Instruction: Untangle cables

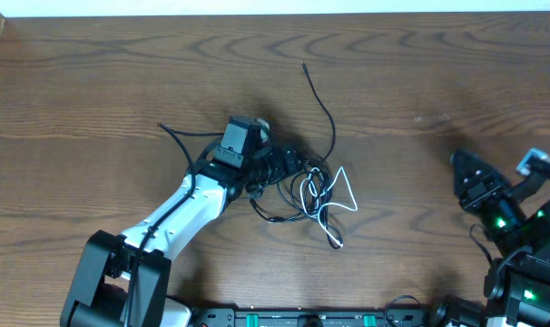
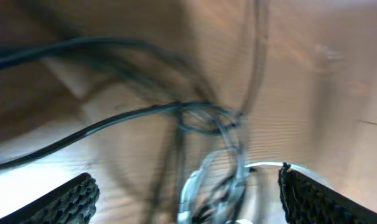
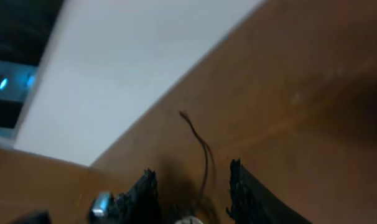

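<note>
The cables (image 1: 313, 188) lie in a tangle at the middle of the wooden table: several thin black cords and a white one (image 1: 345, 193). One black end (image 1: 304, 64) trails off toward the far side. My left gripper (image 1: 289, 169) sits at the tangle's left edge. In the left wrist view it (image 2: 188, 200) is open, its fingers (image 2: 71, 198) wide apart with blurred knotted cables (image 2: 208, 118) lying between and ahead. My right gripper (image 1: 460, 167) hovers far right, apart from the tangle. In its wrist view it (image 3: 191, 194) stands open with nothing in it, a thin black cable (image 3: 200, 144) showing ahead.
A thicker black cord (image 1: 178, 140) of the left arm loops out to the left of its wrist. The table's far edge (image 1: 275, 13) meets a white strip, seen also as a white surface (image 3: 132, 68) in the right wrist view.
</note>
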Controlling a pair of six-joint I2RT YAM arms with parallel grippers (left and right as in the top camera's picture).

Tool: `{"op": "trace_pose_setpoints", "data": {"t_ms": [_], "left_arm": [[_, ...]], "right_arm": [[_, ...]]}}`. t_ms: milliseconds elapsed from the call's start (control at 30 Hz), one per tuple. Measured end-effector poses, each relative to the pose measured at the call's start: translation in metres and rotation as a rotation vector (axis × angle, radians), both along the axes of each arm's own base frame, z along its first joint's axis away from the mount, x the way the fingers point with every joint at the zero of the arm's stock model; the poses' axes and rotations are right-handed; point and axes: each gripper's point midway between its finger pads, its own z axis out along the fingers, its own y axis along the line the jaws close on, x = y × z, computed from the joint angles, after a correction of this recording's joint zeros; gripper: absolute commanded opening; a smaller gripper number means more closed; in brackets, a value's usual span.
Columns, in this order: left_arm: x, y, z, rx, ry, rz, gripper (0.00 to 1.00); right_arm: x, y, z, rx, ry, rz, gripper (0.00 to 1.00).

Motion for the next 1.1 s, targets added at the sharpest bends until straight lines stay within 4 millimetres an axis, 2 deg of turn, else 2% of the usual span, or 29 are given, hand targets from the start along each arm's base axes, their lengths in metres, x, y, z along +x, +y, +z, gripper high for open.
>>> {"op": "trace_pose_setpoints", "data": {"t_ms": [133, 267, 333, 467, 567, 633, 667, 800, 967, 1100], "left_arm": [[0.008, -0.010, 0.013, -0.076, -0.023, 0.014, 0.94], [0.013, -0.023, 0.028, -0.159, -0.041, 0.010, 0.93], [0.008, -0.029, 0.027, -0.153, -0.048, -0.020, 0.91], [-0.014, -0.036, 0.012, -0.064, -0.044, -0.111, 0.72], [-0.031, -0.038, -0.004, 0.027, -0.038, -0.178, 0.50], [-0.039, -0.041, -0.013, 0.066, -0.035, -0.209, 0.39], [-0.041, -0.043, -0.016, 0.078, -0.035, -0.223, 0.30], [-0.045, -0.047, -0.025, 0.114, -0.045, -0.250, 0.11], [-0.034, -0.039, -0.026, 0.127, -0.023, -0.143, 0.08], [-0.021, -0.027, -0.026, 0.061, 0.114, 0.109, 0.08]], "right_arm": [[-0.011, 0.006, -0.024, -0.001, 0.100, 0.032, 0.37], [-0.017, 0.009, -0.034, -0.041, 0.132, 0.060, 0.38], [-0.017, 0.009, -0.034, -0.056, 0.127, 0.066, 0.38], [-0.017, 0.009, -0.034, -0.073, 0.121, 0.073, 0.39], [-0.017, 0.008, -0.034, -0.083, 0.118, 0.075, 0.39], [-0.017, 0.008, -0.034, -0.085, 0.118, 0.076, 0.39], [-0.017, 0.008, -0.034, -0.086, 0.118, 0.076, 0.39], [-0.016, 0.007, -0.035, -0.093, 0.121, 0.068, 0.39], [-0.017, 0.011, -0.037, -0.093, 0.130, 0.081, 0.40], [-0.019, 0.018, -0.044, -0.083, 0.165, 0.111, 0.46]]}}
